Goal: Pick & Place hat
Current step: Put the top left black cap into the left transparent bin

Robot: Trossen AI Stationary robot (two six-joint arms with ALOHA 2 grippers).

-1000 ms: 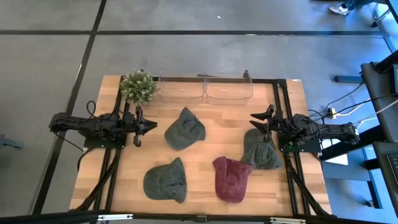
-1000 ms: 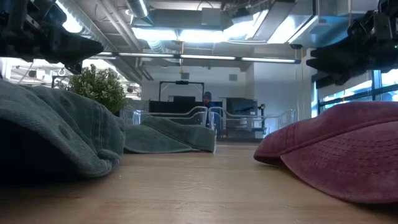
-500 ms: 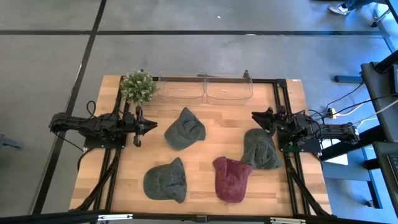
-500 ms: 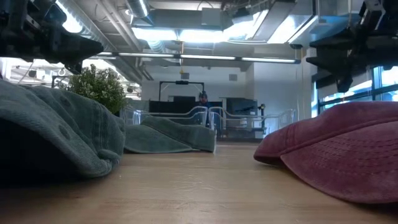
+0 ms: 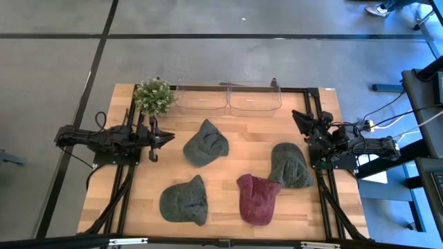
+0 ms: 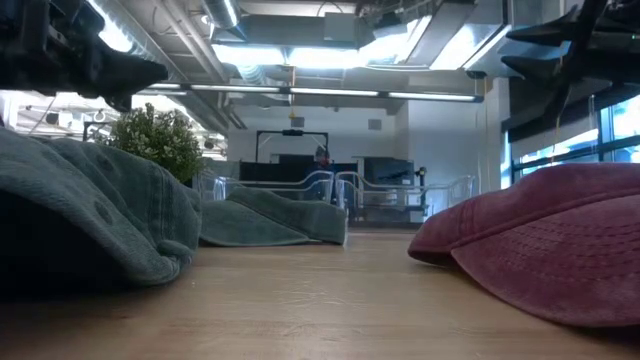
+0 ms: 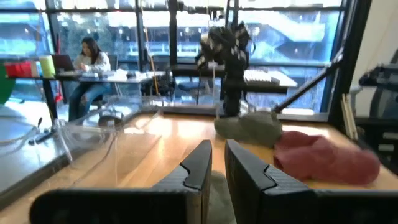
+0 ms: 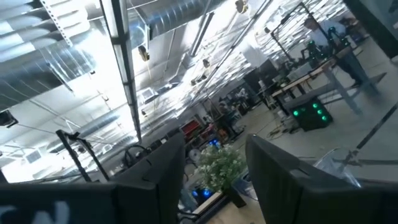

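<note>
Four hats lie crown up on the wooden table: a green one (image 5: 205, 144) in the middle, a green one (image 5: 185, 200) near the front, a maroon one (image 5: 258, 198) beside it, and a green one (image 5: 291, 164) on the right. My right gripper (image 5: 297, 116) is open. It hangs in the air by the right rail, beyond the right green hat, and is tipped upward (image 8: 214, 174). My left gripper (image 5: 171, 139) is shut. It hovers level just left of the middle hat, pointing at it (image 7: 217, 171). The low view shows the maroon hat (image 6: 540, 240) and two green ones (image 6: 90, 220), (image 6: 270, 220).
A potted plant (image 5: 154, 95) stands at the far left corner, with two clear bins (image 5: 202, 100), (image 5: 255, 100) along the far edge. Black frame rails (image 5: 320, 138) run down both sides. Bare wood lies between the hats. A person (image 7: 90, 62) sits at a desk beyond the table.
My right gripper has risen from over the far edge of the right green hat. It has drawn back toward the table's far right corner and tipped its fingers upward. The hat stays flat on the table.
</note>
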